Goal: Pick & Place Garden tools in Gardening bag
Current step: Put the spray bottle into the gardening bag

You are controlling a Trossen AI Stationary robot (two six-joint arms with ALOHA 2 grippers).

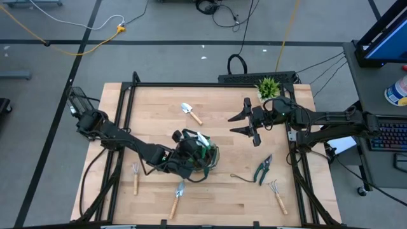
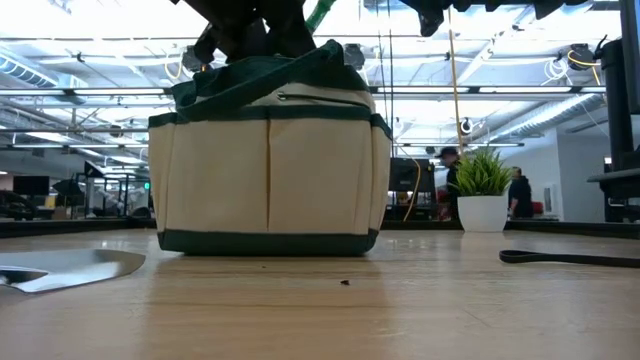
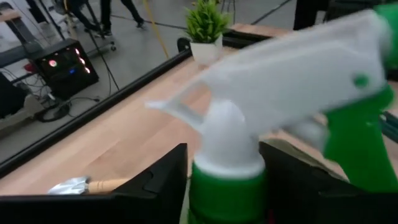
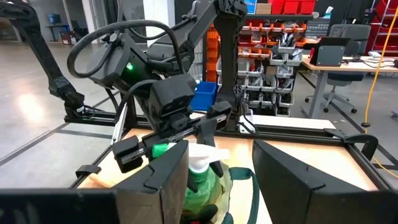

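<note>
While the left gripper (image 1: 202, 154) hangs over the gardening bag (image 2: 268, 170) near the middle of the bench (image 1: 222, 191), we see its fingers (image 3: 155, 180) spread on either side of the green spray bottle (image 3: 227, 180), which stands in the bag. The right gripper (image 1: 245, 124) waits to the right, fingers apart and empty. Pruning shears (image 1: 263, 168) lie further right, nearer us.

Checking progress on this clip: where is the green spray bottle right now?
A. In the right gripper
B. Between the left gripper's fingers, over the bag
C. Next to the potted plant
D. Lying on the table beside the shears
B: the spray bottle stands between the left gripper fingers above the bag.
</note>
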